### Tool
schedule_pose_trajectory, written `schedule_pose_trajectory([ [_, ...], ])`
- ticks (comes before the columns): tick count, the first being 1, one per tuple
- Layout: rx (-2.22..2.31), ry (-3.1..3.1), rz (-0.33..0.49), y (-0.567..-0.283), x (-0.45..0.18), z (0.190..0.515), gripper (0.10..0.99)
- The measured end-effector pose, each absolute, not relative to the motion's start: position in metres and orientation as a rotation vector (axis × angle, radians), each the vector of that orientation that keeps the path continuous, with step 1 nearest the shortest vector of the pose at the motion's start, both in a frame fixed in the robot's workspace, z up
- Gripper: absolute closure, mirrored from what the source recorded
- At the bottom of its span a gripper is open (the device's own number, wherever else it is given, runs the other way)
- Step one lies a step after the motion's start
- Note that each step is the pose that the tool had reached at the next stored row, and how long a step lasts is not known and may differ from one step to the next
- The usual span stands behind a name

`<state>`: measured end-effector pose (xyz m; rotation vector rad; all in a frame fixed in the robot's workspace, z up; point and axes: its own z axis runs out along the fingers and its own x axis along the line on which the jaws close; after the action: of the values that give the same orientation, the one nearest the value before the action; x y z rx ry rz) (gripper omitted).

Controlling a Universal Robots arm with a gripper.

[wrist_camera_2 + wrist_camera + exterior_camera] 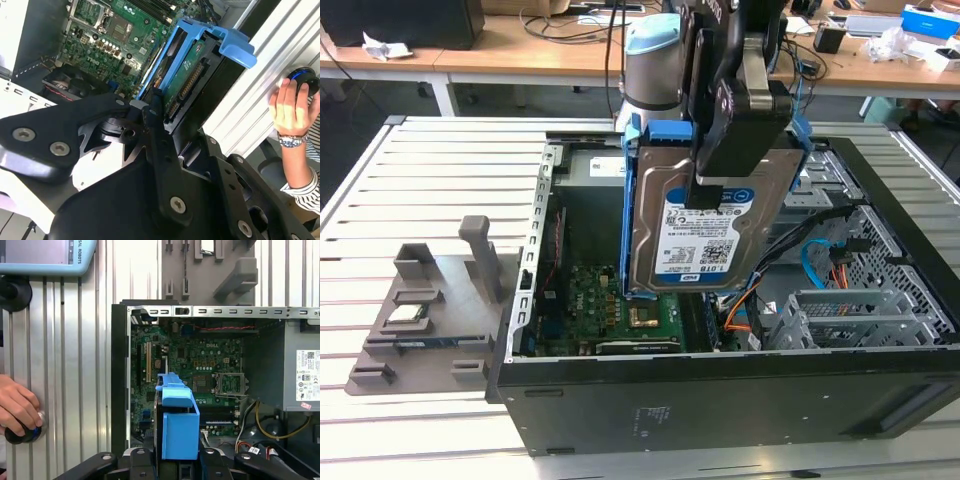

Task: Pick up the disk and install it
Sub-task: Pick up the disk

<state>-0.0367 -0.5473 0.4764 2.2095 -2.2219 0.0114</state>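
The disk (665, 235), a silver hard drive with a white-and-blue label in a blue carrier bracket, hangs upright above the open computer case (720, 395). My gripper (708, 192) is shut on its upper half, with one black finger lying across the labelled face. In the second wrist view the disk (187, 75) juts out from between the fingers (152, 112), connector edge showing, over the motherboard (110, 30). In the first wrist view the blue carrier (180, 432) stands over the case interior, just beyond the gripper (180, 467).
A grey fixture plate (380, 370) with a small square chip (405, 318) lies on the slatted table at the exterior view's left. Cables and a metal drive cage (860, 310) fill the case's right side. A person's hand (17, 407) rests on a knob beside the case.
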Motion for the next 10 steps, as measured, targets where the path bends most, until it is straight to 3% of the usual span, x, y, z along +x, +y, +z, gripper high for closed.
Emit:
schedule_pose_trajectory([
  [10,2.210,-2.222,0.011,-0.567,-0.037,0.476,0.725],
])
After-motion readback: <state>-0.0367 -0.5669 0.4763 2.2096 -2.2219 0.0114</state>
